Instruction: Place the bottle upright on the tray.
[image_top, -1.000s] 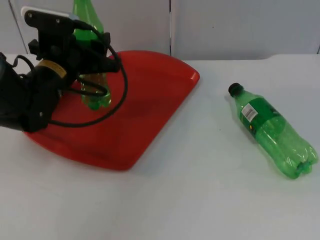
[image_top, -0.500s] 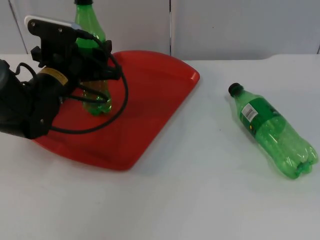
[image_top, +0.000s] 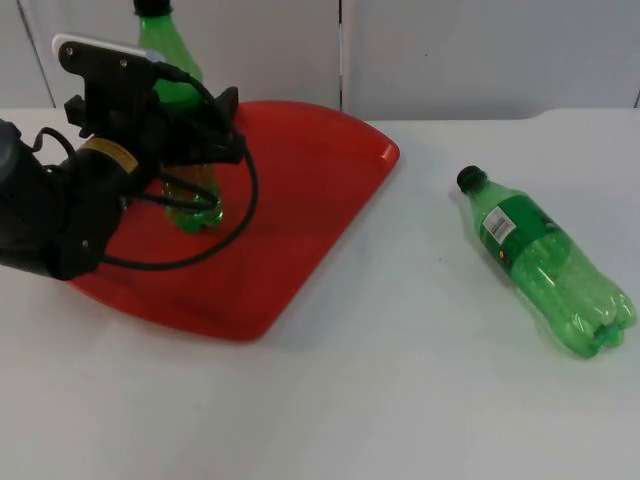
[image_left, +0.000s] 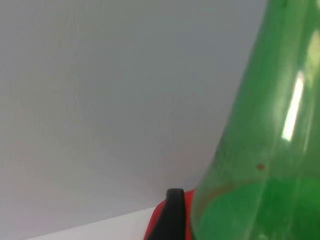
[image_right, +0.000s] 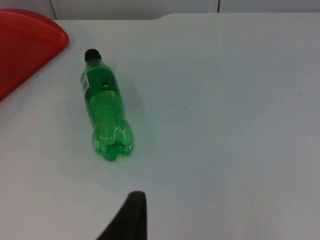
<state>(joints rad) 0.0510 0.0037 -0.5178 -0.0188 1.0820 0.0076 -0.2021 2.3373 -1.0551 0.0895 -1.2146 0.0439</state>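
A green bottle (image_top: 196, 208) stands on the red tray (image_top: 300, 170) near its far left side, leaning slightly left. My left gripper (image_top: 195, 140) reaches around its middle from the left; in the left wrist view the bottle (image_left: 260, 150) looms close beside it. A second green bottle (image_top: 545, 265) with a black cap lies on its side on the white table to the right, cap toward the tray. My right arm waits; in its wrist view the right gripper (image_right: 132, 210) hovers short of the lying bottle (image_right: 105, 115), well apart from it.
The grey partition wall (image_top: 450, 50) closes off the table behind the tray. White table top (image_top: 400, 380) stretches between the tray and the lying bottle and along the front. In the right wrist view the tray's corner (image_right: 25, 40) sits beyond the bottle's cap.
The standing bottle came down onto the tray over the last second, and its top has since tipped a little to the left. The lying bottle has not moved.
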